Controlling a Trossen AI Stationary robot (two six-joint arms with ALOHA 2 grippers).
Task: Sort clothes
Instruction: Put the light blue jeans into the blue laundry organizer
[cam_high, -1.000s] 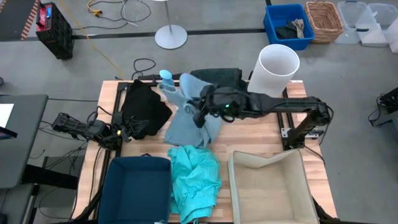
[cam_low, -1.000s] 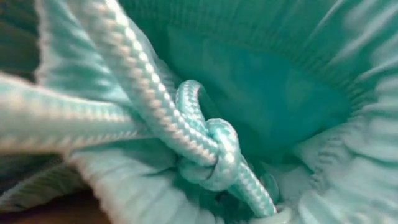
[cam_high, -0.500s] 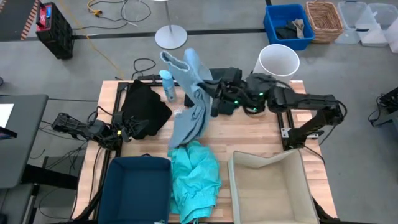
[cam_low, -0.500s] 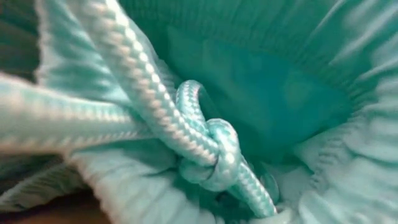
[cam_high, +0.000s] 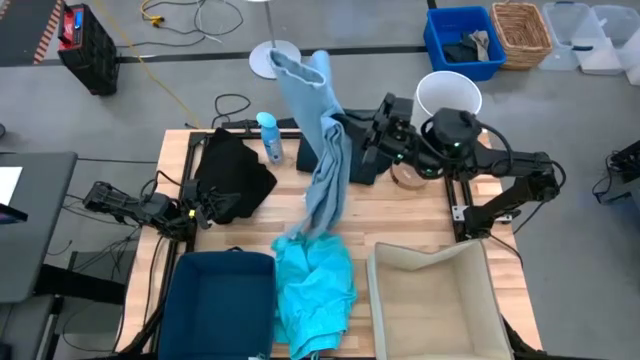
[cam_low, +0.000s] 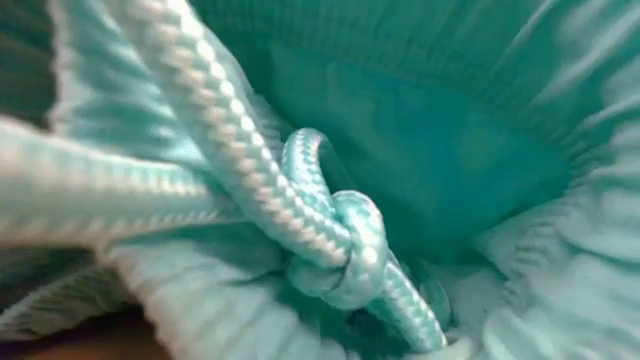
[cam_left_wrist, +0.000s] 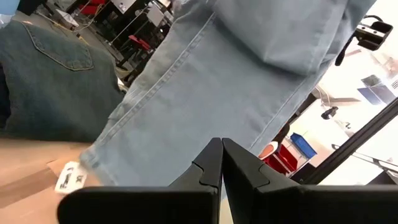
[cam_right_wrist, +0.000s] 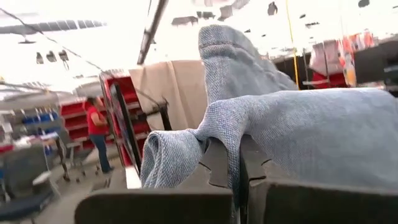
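My right gripper (cam_high: 347, 140) is raised above the table's far middle and shut on the pale dusty blue garment (cam_high: 322, 165). The garment hangs in a long strip down to the bright turquoise garment (cam_high: 312, 285), which lies at the near middle and fills the low view (cam_low: 420, 150). The black garment (cam_high: 232, 175) lies at the far left. The dark denim-like garment (cam_high: 362, 150) lies under my right arm and shows in the left wrist view (cam_left_wrist: 50, 81). My left gripper (cam_high: 203, 211) rests shut at the left edge, beside the black garment (cam_left_wrist: 221, 155). My right gripper pinches a bunched fold of the pale blue garment (cam_right_wrist: 249, 127) between its two fingers, and the cloth drapes over the fingertips. The fingers come about level from the table's right. An upper part stands above the hold (cam_high: 300, 75). The rest hangs down, its lower end (cam_high: 300, 232) at the turquoise garment.
A blue spray bottle (cam_high: 268, 135) stands at the far left-middle. A white bucket (cam_high: 447, 100) is on the table at the far right. A dark blue bin (cam_high: 222, 300) and a beige bin (cam_high: 435, 300) stand along the near edge. A blue crate (cam_high: 462, 40) sits on the floor.
My right gripper has risen and drawn back toward the table's far right, keeping hold of the pale blue garment. The garment has been lifted off the table into a long hanging strip; its lower end stays by the turquoise garment.
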